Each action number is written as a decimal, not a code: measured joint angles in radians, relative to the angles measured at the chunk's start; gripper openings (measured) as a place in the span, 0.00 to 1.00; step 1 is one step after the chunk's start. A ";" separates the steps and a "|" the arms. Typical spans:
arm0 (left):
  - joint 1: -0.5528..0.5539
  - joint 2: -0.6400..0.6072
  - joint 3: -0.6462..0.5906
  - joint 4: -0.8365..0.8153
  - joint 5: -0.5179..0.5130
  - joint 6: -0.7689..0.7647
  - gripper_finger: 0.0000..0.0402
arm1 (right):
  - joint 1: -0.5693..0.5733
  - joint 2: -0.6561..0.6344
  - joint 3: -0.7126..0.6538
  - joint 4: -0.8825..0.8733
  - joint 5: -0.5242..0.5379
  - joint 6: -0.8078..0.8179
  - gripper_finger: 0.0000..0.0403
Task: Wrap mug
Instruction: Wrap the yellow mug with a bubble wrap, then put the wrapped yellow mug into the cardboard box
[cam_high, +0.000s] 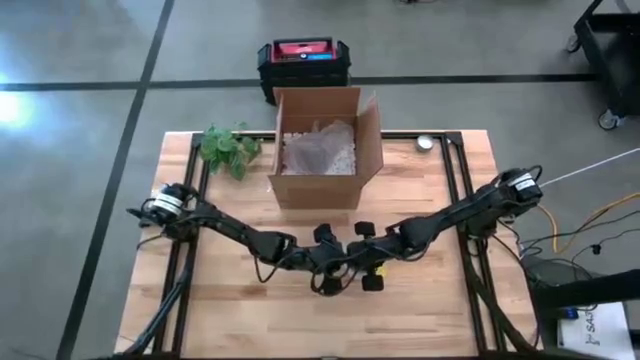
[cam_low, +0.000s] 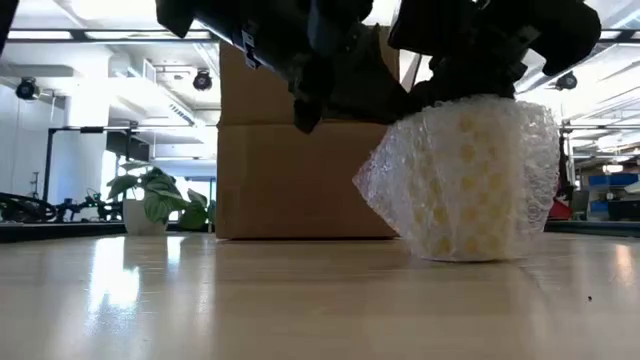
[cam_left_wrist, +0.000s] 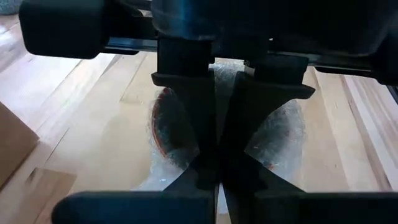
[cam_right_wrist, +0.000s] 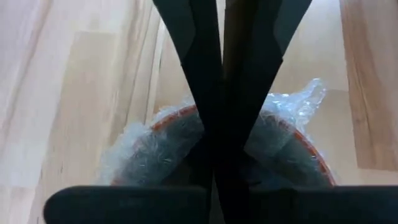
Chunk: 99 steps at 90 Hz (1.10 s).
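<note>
Mug (cam_low: 470, 185) in bubble wrap (cam_low: 390, 180), standing on the table (cam_low: 250, 300) in front of the box (cam_low: 290, 170). Hard and breakable inside, soft and slippery outside. Best held by the solid body, through the wrap. Left gripper (cam_left_wrist: 217, 177) and right gripper (cam_right_wrist: 217, 168) just above, both pinched together.

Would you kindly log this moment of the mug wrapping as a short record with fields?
object: yellow mug wrapped in clear bubble wrap, upright on the wooden table
left tool: fingers together, above the mug's mouth
right tool: fingers together, also over the mug
behind mug: open brown cardboard box with padding inside
other items: green potted plant left of the box; black and red case beyond the table
</note>
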 joint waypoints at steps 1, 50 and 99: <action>0.000 0.000 0.000 0.000 0.000 0.000 0.00 | 0.000 0.000 -0.001 0.000 -0.002 0.001 0.00; 0.000 0.000 0.000 0.002 0.003 0.000 0.00 | -0.001 -0.083 0.060 -0.100 -0.071 -0.004 0.00; 0.000 0.000 0.000 0.003 0.005 0.004 0.00 | 0.095 -0.152 0.187 -0.223 -0.150 -0.023 0.21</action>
